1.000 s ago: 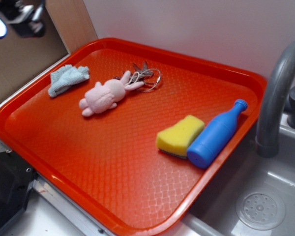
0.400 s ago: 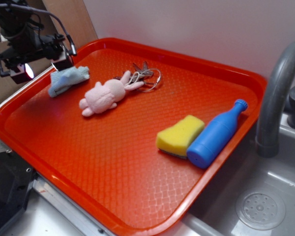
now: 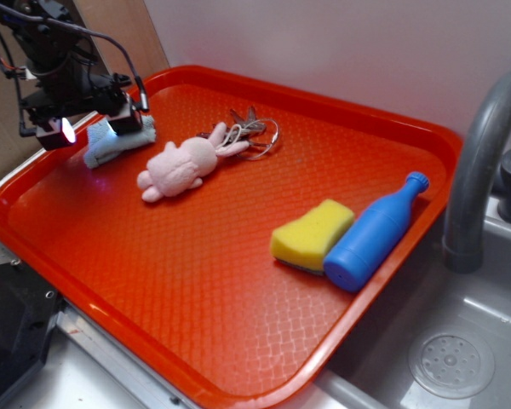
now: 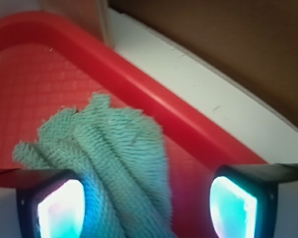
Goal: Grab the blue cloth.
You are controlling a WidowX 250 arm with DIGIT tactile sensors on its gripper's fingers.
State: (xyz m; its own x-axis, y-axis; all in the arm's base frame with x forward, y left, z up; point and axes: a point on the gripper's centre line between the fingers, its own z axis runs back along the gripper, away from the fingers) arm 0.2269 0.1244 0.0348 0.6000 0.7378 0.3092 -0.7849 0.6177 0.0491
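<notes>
Approach looks done, grasp not: gripper (image 4: 146, 208) fingers (image 4: 57, 208) spread apart over the small pale grey-blue ribbed cloth (image 3: 111, 146), lying loose at the far-left corner of the red plastic tray (image 3: 238, 375); closing left.

Ribbed knit blue cloth (image 4: 109, 158) on glossy textured plastic tray (image 3: 238, 281).

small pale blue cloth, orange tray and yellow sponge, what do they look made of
The small pale grey-blue cloth looks like soft knitted or ribbed fabric: rows of loops show in the wrist view. The orange tray seems to be hard moulded plastic, glossy with a stamped grid texture. The yellow sponge looks like matte foam, apparently with a darker layer underneath.
</notes>
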